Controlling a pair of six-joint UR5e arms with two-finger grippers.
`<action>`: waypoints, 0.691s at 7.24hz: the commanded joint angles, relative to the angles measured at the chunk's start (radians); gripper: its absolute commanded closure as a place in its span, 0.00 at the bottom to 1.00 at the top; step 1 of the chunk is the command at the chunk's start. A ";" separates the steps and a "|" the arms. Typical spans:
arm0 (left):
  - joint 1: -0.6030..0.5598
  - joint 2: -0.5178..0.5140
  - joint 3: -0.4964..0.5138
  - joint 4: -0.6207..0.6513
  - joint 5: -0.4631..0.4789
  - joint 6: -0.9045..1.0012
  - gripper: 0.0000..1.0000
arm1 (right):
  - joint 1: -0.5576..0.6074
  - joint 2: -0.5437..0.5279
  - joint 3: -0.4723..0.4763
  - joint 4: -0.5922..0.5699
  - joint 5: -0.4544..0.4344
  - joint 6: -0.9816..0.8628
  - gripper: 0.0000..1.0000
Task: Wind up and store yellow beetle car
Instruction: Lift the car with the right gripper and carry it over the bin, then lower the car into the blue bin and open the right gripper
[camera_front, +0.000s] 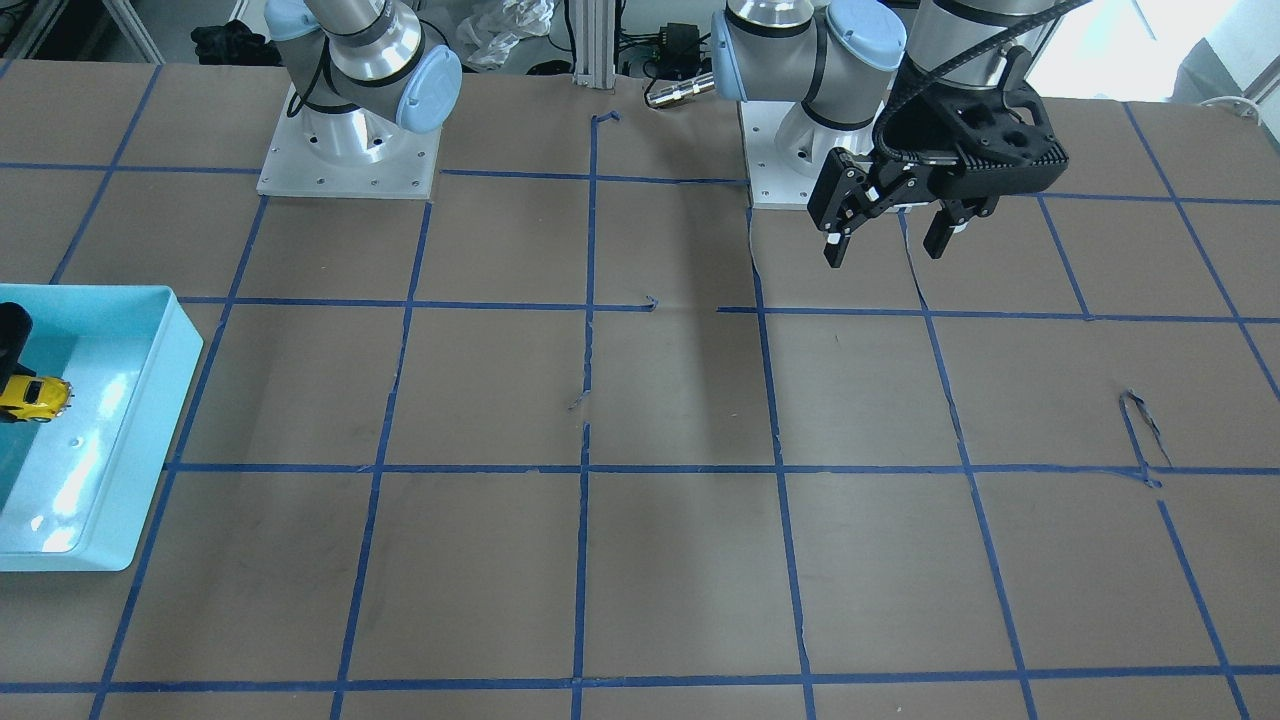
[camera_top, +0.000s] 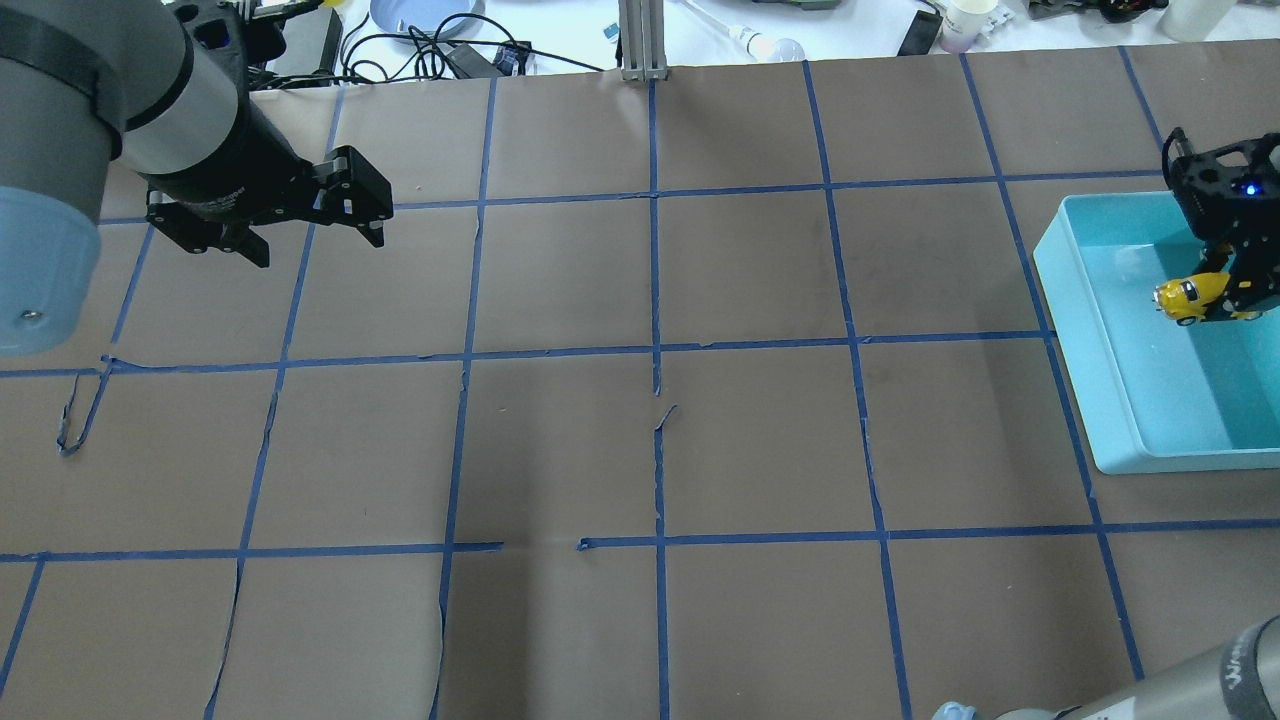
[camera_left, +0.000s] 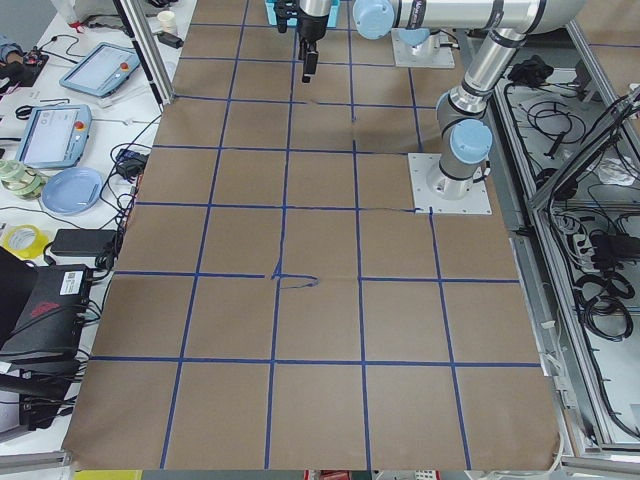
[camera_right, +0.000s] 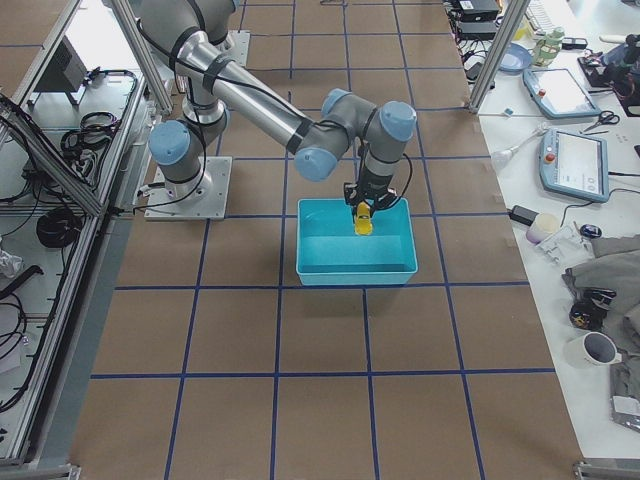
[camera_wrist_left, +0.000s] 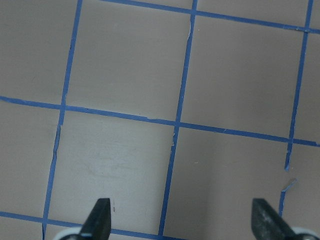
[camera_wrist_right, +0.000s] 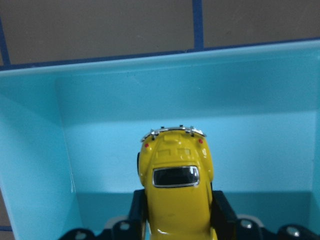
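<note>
The yellow beetle car (camera_wrist_right: 177, 195) is held between the fingers (camera_wrist_right: 222, 215) of my right gripper (camera_top: 1215, 290), above the light blue bin (camera_top: 1100, 400) at the table's right end. The car points sideways over the bin floor; its wheels do not touch it. The car also shows in the front view (camera_front: 35, 397), the overhead view (camera_top: 1187, 295) and the right side view (camera_right: 364, 220). My left gripper (camera_top: 318, 245) is open and empty. It hangs above the bare table on the left, far from the bin, and its two fingertips show in the left wrist view (camera_wrist_left: 100, 217).
The table is brown paper marked with a blue tape grid (camera_top: 655, 350). The two arm bases (camera_front: 345, 150) stand at the robot's edge. Cables, a plate and cups lie beyond the far edge (camera_top: 450, 30). Some tape ends curl up (camera_top: 75, 410).
</note>
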 joint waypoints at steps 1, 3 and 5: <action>0.000 0.001 -0.004 0.000 0.003 0.000 0.00 | -0.012 0.043 0.084 -0.138 -0.015 0.004 1.00; -0.001 0.001 -0.004 0.000 0.006 0.000 0.00 | -0.012 0.074 0.084 -0.139 -0.011 -0.003 1.00; -0.001 0.001 -0.004 0.000 0.006 0.000 0.00 | -0.012 0.057 0.078 -0.135 0.055 0.000 0.00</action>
